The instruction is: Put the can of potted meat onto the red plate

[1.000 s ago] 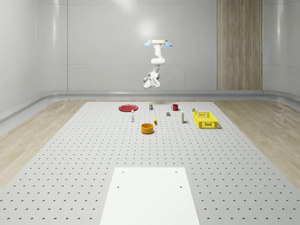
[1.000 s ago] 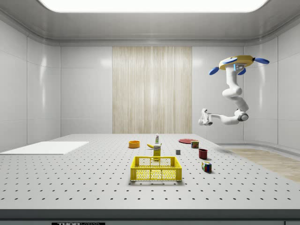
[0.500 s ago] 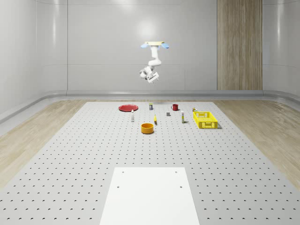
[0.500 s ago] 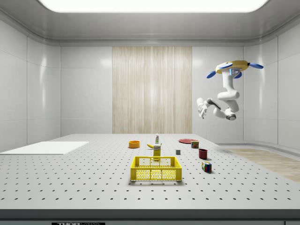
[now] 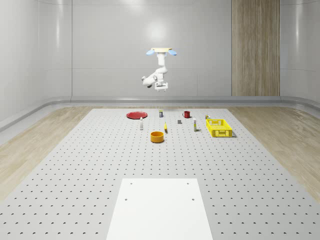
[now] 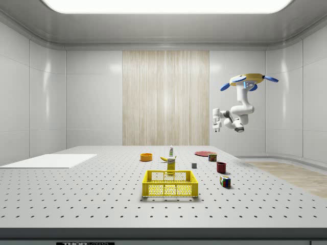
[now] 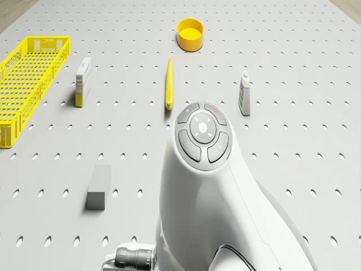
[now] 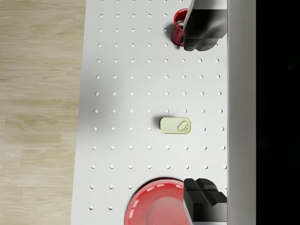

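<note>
Drone (image 5: 160,51) hovering above potted meat can (image 8: 175,125), end effector (image 8: 201,112) spread, empty

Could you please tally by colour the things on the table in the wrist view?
Red: 2, the red plate and the mug
Pale green: 1, the can of potted meat
Total: 3

The room has pale grey panelled walls (image 5: 100,45) with rounded corners. One wall carries a vertical wood-grain panel (image 6: 165,97). A wide light panel (image 6: 166,5) is set in the ceiling. A grey perforated platform (image 5: 75,165) covers the wooden floor (image 5: 30,145); a plain white sheet (image 5: 159,207) lies on it.
</note>
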Tool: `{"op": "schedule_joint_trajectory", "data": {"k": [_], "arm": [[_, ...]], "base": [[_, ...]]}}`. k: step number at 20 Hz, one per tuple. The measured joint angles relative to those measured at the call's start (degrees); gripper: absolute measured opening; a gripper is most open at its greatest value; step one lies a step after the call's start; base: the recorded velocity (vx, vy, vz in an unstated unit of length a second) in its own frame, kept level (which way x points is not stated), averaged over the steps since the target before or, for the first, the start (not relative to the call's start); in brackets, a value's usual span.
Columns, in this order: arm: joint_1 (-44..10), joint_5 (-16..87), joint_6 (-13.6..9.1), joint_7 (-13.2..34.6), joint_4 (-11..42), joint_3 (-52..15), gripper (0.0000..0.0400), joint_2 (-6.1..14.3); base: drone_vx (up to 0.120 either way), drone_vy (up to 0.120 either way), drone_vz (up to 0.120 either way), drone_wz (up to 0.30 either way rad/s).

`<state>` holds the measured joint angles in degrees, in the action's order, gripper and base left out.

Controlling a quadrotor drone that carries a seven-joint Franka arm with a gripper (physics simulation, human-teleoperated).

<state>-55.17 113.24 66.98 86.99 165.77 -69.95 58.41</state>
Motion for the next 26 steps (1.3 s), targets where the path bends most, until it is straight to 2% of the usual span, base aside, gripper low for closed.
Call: {"op": "schedule_joint_trajectory", "data": {"k": [6,8,16,19,26], "arm": [[-3.2,0.3,0.0,2.3,0.2,-1.7,0.04,2.3],[-3.8,0.2,0.3,2.7,0.1,-2.1,0.04,3.0],[-5.4,-0.9,2.0,4.0,0.0,-3.2,0.04,5.6],[-5.8,-1.3,2.8,4.4,0.0,-3.6,0.04,6.5],[-6.6,-2.4,4.6,5.1,-0.2,-4.3,0.04,8.6]], "base": [[0.013,-0.02,-0.12,0.0],[0.1,0.0,-0.12,0.0],[0.02,0.0,-0.12,0.0],[0.107,0.0,-0.12,0.0],[0.04,0.0,-0.12,0.0]]}}
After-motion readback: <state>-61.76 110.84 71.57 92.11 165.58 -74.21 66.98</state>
